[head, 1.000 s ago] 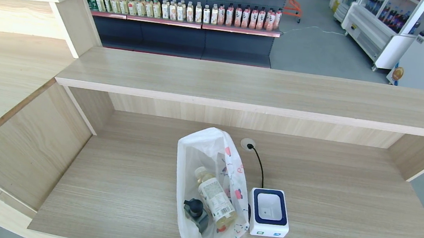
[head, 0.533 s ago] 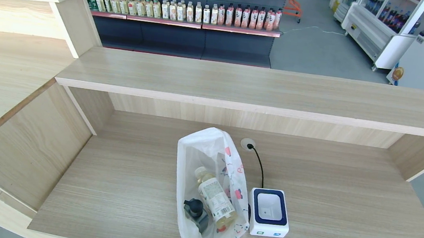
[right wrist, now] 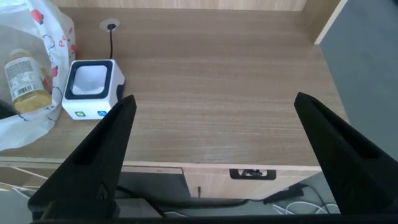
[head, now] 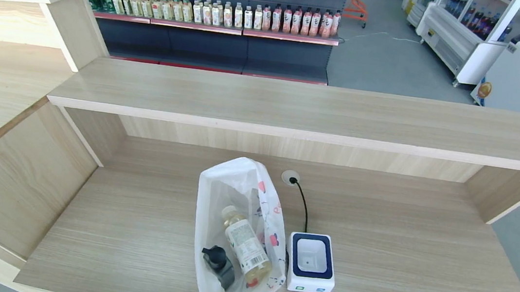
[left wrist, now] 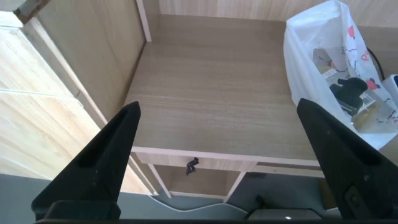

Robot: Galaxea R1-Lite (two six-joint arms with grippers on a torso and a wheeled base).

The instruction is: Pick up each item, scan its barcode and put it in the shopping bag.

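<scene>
Two pairs of black fingers gape wide and empty, the left gripper point(left wrist: 219, 104) by the counter's point(left wrist: 205, 74) near edge left of the shopping bag point(left wrist: 311, 37), the right gripper point(right wrist: 214, 98) right of it, its wrist view catching the scanner point(right wrist: 90, 87) just beside the bag, while the head view looks in on a bottle point(head: 245, 244) and a dark pump-top item point(head: 217, 261).

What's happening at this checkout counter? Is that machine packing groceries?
It's a robot checkout job: scan each item, then bag it. Right now neither arm holds anything. The left gripper and right gripper are both open, above the counter's near edge. A yellowish bottle and a dark pump-top item lie inside the white shopping bag, which sits right beside the scanner. The packing looks about done.
</scene>
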